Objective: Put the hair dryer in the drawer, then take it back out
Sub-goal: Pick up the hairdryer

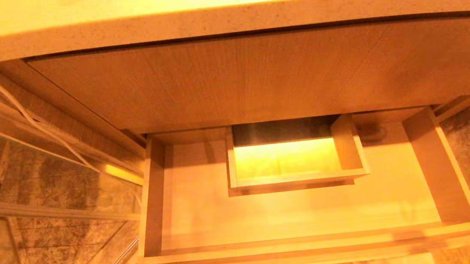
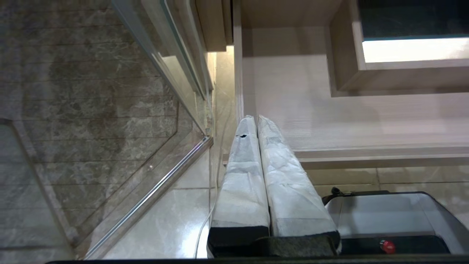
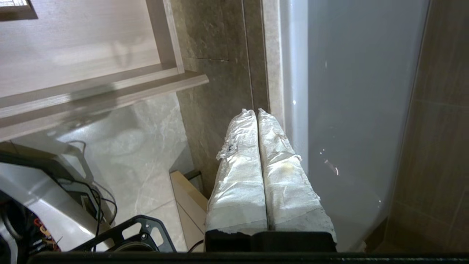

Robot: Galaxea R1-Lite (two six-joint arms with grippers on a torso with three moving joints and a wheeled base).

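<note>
Both grippers are empty, fingers pressed together with nothing between them. Left gripper hangs just outside the near left corner of the drawer, tips pointing toward the side wall of it, not touching as far as I can tell. Right gripper sits off past the drawer's right end, with the drawer's front corner up and away from its tips and a smooth white fixture right alongside the fingers. Neither arm shows in the head view.

Drawer itself is pulled wide open under the countertop, below a plain wood panel. Inside, the wood-grain floor is bare as far as I can see. The only thing in there is the boxed cut-out, set against the back in the middle, walled on three sides with wood; it's open through the bottom onto a brightly lit surface, dark at its far edge. No hair dryer in any of the three views, so can't say where it is.

Beyond the left gripper, on the side away from the drawer: a glass shower panel with a metal rail, marble tile behind it. A thin white cable runs along that side too.
</note>
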